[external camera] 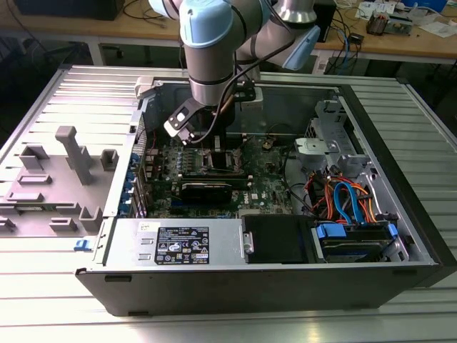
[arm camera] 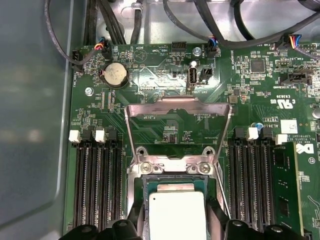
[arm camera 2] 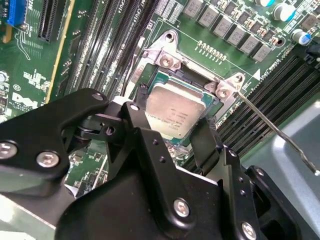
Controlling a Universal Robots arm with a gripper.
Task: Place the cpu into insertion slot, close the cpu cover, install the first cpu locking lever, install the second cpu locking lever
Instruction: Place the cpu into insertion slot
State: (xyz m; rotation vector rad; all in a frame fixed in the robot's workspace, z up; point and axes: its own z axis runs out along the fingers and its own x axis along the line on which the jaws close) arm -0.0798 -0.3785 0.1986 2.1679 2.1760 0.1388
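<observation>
The gripper (arm camera 2: 175,117) is seen lowered over the insertion slot (arm camera 2: 166,60), inside the open computer case (external camera: 285,282). Its black fingers (arm camera 2: 207,142) are parted wider than the cpu (arm camera 2: 176,107) and are set astride two opposite edges of the chip, so the cpu is not gripped between them. The chip lies flat, silver top upward, within the silver rim of the slot; whether it is fully seated cannot be told.

In the first wrist view the cpu (arm camera: 177,212) is shown inside the slot (arm camera: 175,167), with the gripper (arm camera: 176,222) straddling it. The cpu cover (arm camera: 177,106) is hinged at one edge of the slot and is swung up and back, away from the chip, so the slot is left uncovered. A thin metal locking lever (arm camera 2: 275,131) is raised from one corner of the slot and is angled outward, clear of the fingers.

Rows of long black memory slots (arm camera: 97,175) are ranged on two opposite sides of the slot, and a green memory module (arm camera: 282,185) is fitted in one of them. A round coin battery (arm camera: 115,75) is mounted beyond the raised cover.

In the exterior view the arm (external camera: 207,43) is brought straight down onto the slot (external camera: 218,158), and a long black card (external camera: 206,189) is seated just beside the slot, nearer the camera.
</observation>
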